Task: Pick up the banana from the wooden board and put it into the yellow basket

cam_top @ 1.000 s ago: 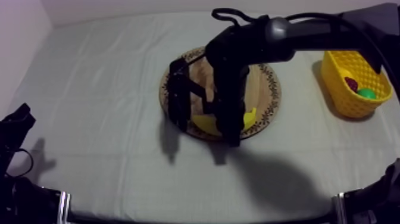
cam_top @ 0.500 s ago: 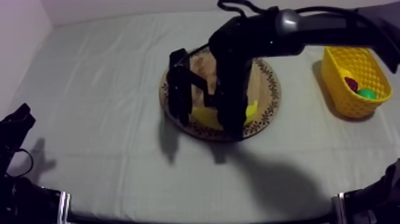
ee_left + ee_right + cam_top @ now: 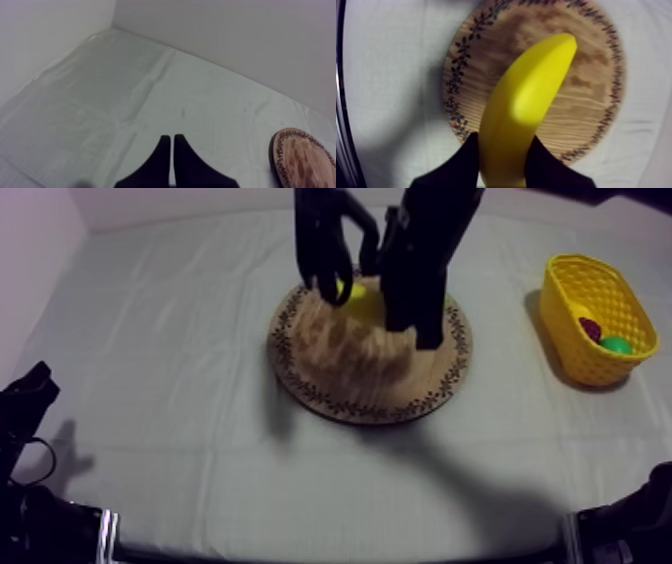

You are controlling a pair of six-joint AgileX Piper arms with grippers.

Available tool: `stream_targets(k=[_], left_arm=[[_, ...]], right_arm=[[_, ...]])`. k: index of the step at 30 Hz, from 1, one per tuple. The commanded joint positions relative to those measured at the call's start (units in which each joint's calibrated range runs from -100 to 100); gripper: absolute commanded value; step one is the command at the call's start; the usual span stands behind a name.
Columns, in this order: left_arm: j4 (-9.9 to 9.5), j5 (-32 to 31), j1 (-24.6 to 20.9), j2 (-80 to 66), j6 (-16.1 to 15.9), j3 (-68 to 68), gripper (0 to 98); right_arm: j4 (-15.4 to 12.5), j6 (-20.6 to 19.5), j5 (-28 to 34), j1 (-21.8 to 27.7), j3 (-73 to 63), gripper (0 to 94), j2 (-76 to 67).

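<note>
Left gripper: fingers pressed together on nothing, parked well left of the wooden board and low over the surface. We read it as idle for this job.
Wooden board: sits mid-surface and has nothing lying on it.
Banana: clear of the board and hanging above it. In the right wrist view it runs across the board's middle, free tip pointing away from the gripper.
Right gripper: pinching the banana near one end, one finger on each side. Most of the fruit sticks out past the fingertips.
Yellow basket: well right of the board and upright. It holds a small red fruit and something green, and we think there's room for more.
Done: the pick, by our read, since the banana is gripped and off the board.
Left: carry it right from over the board to over the basket, lower it in, then spread the fingers.
Watch: the grip is near one end with a long overhang, so we'd expect the banana to swing or pivot on the way across.
</note>
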Motion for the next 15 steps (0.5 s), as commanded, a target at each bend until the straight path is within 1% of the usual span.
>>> stream_targets(k=[1,8,11,15], left_arm=[[-0.01,0.0,0.0,0.0,0.0,0.0,0.1],[-0.01,0.0,0.0,0.0,0.0,0.0,0.1],[-0.01,0.0,0.0,0.0,0.0,0.0,0.1],[-0.01,0.0,0.0,0.0,0.0,0.0,0.1]], right_arm=[[-0.1,0.4,2.7,0.1,-2.7,13.6,-2.4],[0.2,1.0,8.8,0.6,-9.2,14.0,-6.7],[0.7,0.8,9.9,0.7,-9.8,14.2,-7.5],[1.2,0.1,9.6,1.1,-7.6,14.6,-8.4]])
